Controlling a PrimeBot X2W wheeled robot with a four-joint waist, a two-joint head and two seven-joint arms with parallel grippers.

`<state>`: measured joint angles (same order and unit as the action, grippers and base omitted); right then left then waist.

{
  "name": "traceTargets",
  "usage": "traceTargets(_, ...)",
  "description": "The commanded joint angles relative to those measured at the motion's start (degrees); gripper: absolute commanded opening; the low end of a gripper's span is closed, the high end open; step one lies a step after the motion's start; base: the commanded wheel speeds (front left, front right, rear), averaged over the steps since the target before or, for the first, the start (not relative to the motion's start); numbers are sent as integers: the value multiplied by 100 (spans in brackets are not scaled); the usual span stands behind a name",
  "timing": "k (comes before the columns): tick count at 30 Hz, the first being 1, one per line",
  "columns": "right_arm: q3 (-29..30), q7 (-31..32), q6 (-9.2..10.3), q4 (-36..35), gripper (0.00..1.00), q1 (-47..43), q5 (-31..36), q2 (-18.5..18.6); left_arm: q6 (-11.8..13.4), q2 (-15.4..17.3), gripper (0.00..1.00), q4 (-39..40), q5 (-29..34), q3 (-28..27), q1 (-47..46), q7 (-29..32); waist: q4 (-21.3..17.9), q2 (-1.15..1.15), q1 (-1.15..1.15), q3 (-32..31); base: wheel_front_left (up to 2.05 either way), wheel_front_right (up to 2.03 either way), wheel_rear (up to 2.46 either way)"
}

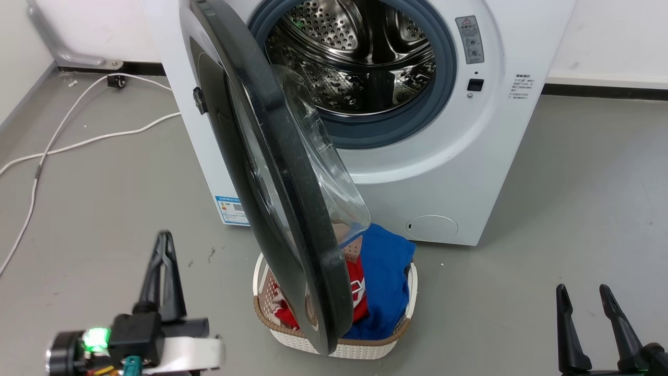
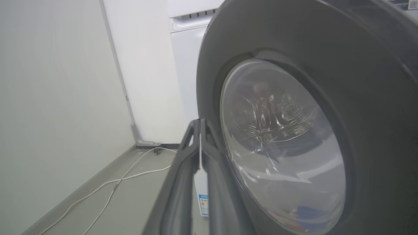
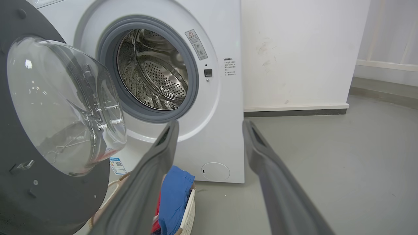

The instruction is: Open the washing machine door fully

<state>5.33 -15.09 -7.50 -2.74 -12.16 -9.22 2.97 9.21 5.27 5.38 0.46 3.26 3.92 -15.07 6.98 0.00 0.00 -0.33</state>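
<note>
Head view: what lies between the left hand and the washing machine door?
Bare grey floor separates the left hand from the washing machine door in the head view.

A bare laundry corner, more test room than home: a white front-loading washing machine [image 1: 459, 172], its round black door [image 1: 300, 209] open on a steel drum [image 1: 360, 52], stands on a grey floor [image 1: 574, 209] against plain white walls [image 3: 294, 49]. A wicker-rimmed laundry basket [image 1: 365, 347] of clothes [image 1: 386, 271] sits before it, and a loose white cable [image 1: 78, 141] trails nearby.

Door [image 1: 305, 224]: top cut off by the upper edge. It hides the left part of the basket [image 1: 365, 351]. Warning label [image 1: 469, 39] print too small to read.
</note>
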Motion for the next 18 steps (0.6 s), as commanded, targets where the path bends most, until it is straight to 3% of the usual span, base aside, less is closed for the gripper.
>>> traceTargets(1, -1, -10, 1, 6, 100, 15, -61, -17, 39, 59, 0, 149, 45, -28, -121, -16, 7, 0, 0, -2, 0, 0, 0)
traceTargets(12, -53, -10, 1, 49, 100, 45, -83, -16, 150, 383, 0, 1689, 372, 353, -672, -15, 30, 0, 0, -5, 0, 0, 0)
traceTargets(18, -73, -10, 0, 74, 100, 38, -75, -16, 1, 524, 0, 2131, 451, 946, -969, -14, 8, 0, 0, 5, 0, 0, 0)
